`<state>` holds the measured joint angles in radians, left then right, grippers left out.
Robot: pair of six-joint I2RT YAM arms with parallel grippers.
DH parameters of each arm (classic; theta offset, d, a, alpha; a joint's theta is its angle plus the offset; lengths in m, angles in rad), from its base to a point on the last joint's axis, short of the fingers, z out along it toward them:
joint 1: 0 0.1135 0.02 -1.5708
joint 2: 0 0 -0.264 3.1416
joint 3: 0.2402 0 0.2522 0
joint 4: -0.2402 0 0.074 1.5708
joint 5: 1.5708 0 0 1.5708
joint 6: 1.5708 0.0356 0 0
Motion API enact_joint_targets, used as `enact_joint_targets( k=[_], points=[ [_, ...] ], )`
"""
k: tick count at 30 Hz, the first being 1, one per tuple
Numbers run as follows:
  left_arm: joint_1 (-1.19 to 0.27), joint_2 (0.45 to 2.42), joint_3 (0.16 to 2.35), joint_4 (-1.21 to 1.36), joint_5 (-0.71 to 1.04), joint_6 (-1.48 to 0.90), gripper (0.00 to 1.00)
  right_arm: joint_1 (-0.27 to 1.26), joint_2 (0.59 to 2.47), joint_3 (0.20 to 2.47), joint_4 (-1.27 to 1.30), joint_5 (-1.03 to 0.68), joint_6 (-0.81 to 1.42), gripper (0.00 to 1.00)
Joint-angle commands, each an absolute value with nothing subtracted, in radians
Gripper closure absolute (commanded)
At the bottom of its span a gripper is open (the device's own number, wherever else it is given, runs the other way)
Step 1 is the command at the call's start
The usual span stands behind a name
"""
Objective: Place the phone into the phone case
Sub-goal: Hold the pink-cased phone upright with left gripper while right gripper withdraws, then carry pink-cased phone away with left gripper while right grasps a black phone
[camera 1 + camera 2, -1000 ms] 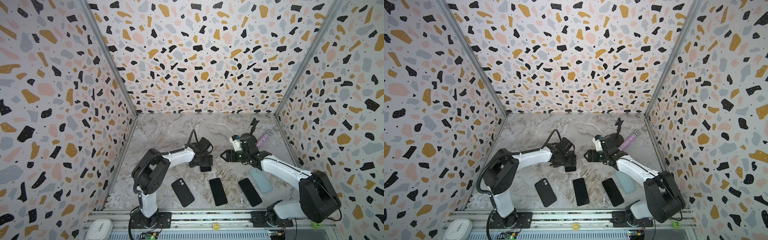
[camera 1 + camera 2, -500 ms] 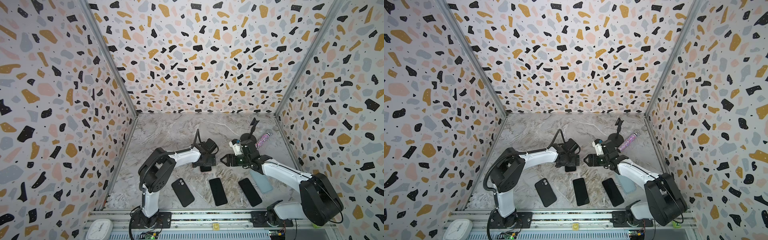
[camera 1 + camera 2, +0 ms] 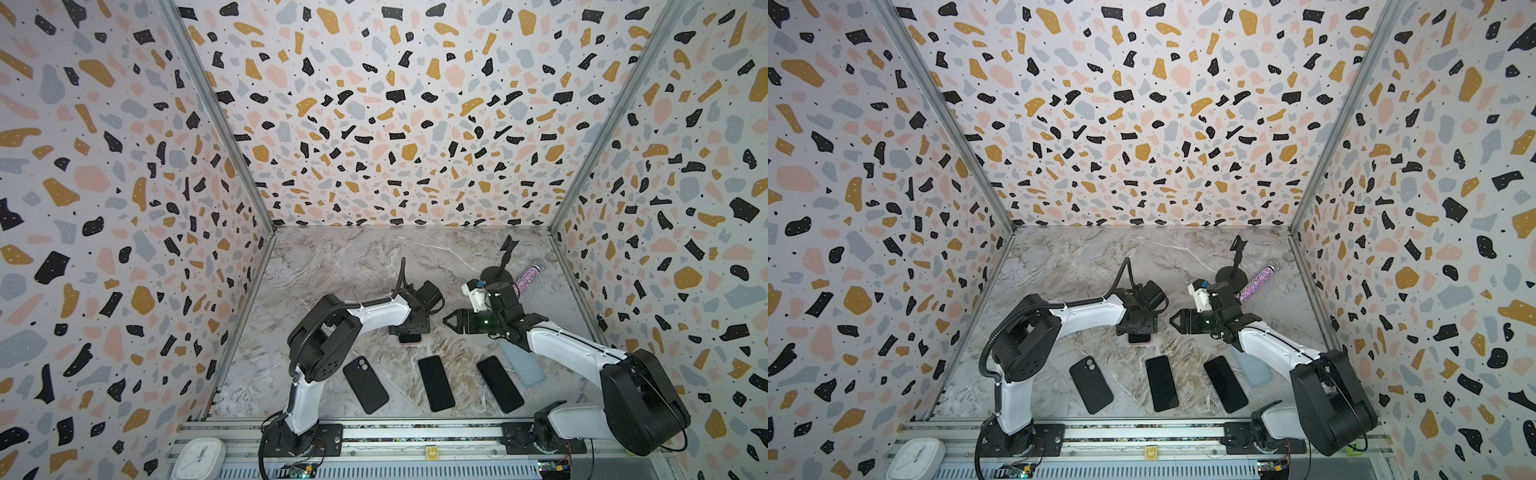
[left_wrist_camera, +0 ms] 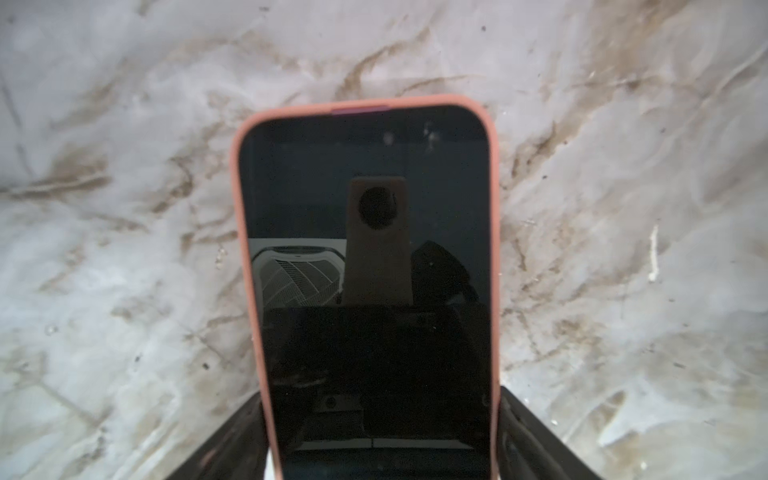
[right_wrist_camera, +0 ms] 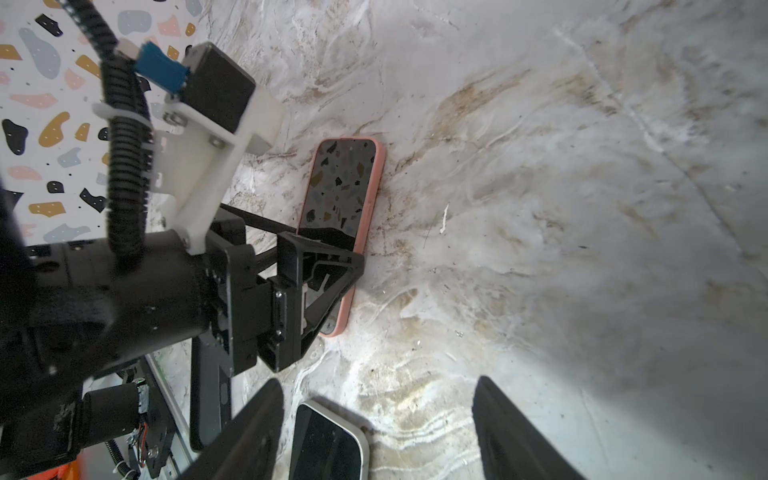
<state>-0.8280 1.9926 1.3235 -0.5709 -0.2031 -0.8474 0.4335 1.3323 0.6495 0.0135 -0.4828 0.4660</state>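
A phone (image 4: pixel 365 249) with a dark screen sits inside a pink phone case (image 4: pixel 361 104) and lies flat on the marble table (image 3: pixel 332 270). In both top views only its near end (image 3: pixel 410 338) (image 3: pixel 1139 338) shows under my left gripper (image 3: pixel 409 328) (image 3: pixel 1138 326). In the left wrist view, the left gripper (image 4: pixel 378 411) has its fingers (image 4: pixel 515 419) pressed against both long edges of the case. My right gripper (image 3: pixel 451 322) (image 5: pixel 379 384) hovers open just to the right, pointing at the left one, with nothing between its fingers. The right wrist view shows the cased phone (image 5: pixel 340 187) beyond it.
Along the front lie a black case (image 3: pixel 365 384), two black phones (image 3: pixel 436 382) (image 3: pixel 498 384) and a light blue case (image 3: pixel 523 365) partly under the right arm. A black stand (image 3: pixel 498 270) and a glitter tube (image 3: pixel 525 276) are at the back right. A white clock (image 3: pixel 199 457) sits off the table.
My left gripper has come down toward the front over the pink-cased phone and its jaws have narrowed onto the case. The right gripper has shifted slightly and stays open.
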Motion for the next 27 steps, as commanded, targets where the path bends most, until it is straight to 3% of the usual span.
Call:
enact_joint_targets(
  k=[1, 11, 21, 27],
  points=[
    [-0.827, 2.093, 1.279, -0.589, -0.168, -0.864, 0.25, 0.423, 1.283, 0.636, 0.021, -0.496, 0.466, 0.27],
    [-0.762, 2.106, 1.48, -0.663, -0.294, -0.702, 0.35, 0.421, 1.278, 0.617, 0.013, -0.487, 0.459, 0.27],
    [-0.518, 2.224, 1.749, -0.744, -0.241, -0.495, 0.4, 0.442, 1.38, 0.72, -0.019, -0.454, 0.448, 0.28],
    [-0.452, 2.364, 1.973, -0.804, -0.206, -0.446, 0.39, 0.471, 1.434, 0.769, -0.041, -0.43, 0.442, 0.29]
  ],
)
